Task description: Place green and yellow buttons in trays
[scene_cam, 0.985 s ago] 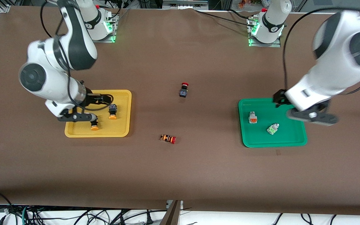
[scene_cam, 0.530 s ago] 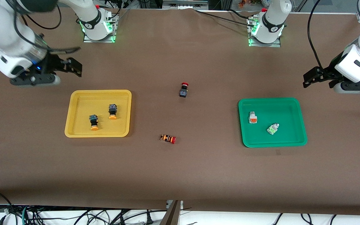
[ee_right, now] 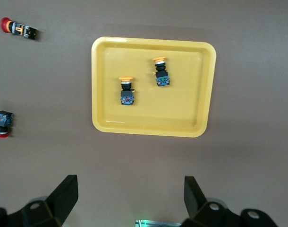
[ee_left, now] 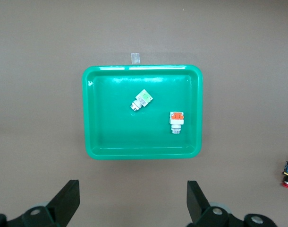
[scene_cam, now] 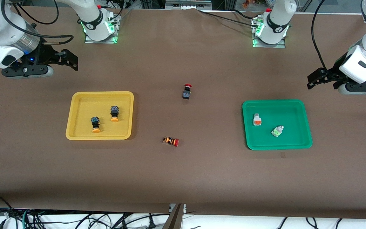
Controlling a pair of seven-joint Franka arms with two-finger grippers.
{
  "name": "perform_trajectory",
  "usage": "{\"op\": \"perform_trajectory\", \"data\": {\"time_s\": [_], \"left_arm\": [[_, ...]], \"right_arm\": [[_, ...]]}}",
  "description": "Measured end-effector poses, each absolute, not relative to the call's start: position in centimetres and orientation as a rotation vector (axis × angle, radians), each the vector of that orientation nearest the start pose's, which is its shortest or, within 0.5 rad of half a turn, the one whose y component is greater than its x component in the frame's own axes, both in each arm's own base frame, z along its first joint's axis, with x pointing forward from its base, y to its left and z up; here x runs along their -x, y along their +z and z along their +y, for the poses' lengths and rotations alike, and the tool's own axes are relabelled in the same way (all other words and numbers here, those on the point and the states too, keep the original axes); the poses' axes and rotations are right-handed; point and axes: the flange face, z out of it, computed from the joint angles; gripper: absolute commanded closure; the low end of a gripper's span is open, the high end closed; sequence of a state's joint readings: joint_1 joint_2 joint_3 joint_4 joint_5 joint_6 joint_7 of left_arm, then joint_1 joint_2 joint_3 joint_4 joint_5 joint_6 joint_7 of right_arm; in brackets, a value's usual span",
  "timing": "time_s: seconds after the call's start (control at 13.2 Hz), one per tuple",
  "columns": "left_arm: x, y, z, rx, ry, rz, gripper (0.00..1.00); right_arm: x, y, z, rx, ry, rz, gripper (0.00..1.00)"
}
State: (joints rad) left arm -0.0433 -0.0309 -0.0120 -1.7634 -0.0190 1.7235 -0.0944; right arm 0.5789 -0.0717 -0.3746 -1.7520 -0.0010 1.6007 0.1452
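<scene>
The yellow tray (scene_cam: 81, 108) holds two dark switches with orange-yellow caps (scene_cam: 95, 124) (scene_cam: 114, 113), lying apart. The green tray (scene_cam: 291, 114) holds a whitish orange-faced switch (scene_cam: 257, 119) and a whitish green-faced switch (scene_cam: 277, 131). My right gripper (scene_cam: 70, 59) is open and empty, up over bare table between its base and the yellow tray. My left gripper (scene_cam: 316, 79) is open and empty, up over bare table beside the green tray. The left wrist view shows the left gripper (ee_left: 132, 194) and the green tray (ee_left: 115, 132). The right wrist view shows the right gripper (ee_right: 130, 187) and the yellow tray (ee_right: 186, 109).
A dark switch with a red cap (scene_cam: 186, 91) stands mid-table between the trays. An orange-striped switch with a red cap (scene_cam: 171, 141) lies nearer to the front camera. Both also show in the right wrist view (ee_right: 2, 123) (ee_right: 19, 28).
Both grippers have lifted off their trays and drawn back toward their own ends of the table. The right gripper has uncovered the button in the yellow tray. The buttons have not moved.
</scene>
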Motion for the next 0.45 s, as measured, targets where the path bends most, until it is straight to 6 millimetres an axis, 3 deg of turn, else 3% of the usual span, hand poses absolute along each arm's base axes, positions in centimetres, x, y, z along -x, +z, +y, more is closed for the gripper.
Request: {"op": "perform_trajectory", "data": {"time_s": [0.23,0.45], "left_arm": [[-55.0,56.3,-4.2,3.159,0.016,-0.041,0.00],[-55.0,56.3,-4.3,3.159,0.016,-0.039,0.00]], "right_arm": [[-52.3,58.0,8.6,3.141,0.127,-0.113,0.01],[-52.3,58.0,8.4,3.150,0.124,-0.126,0.01]]}}
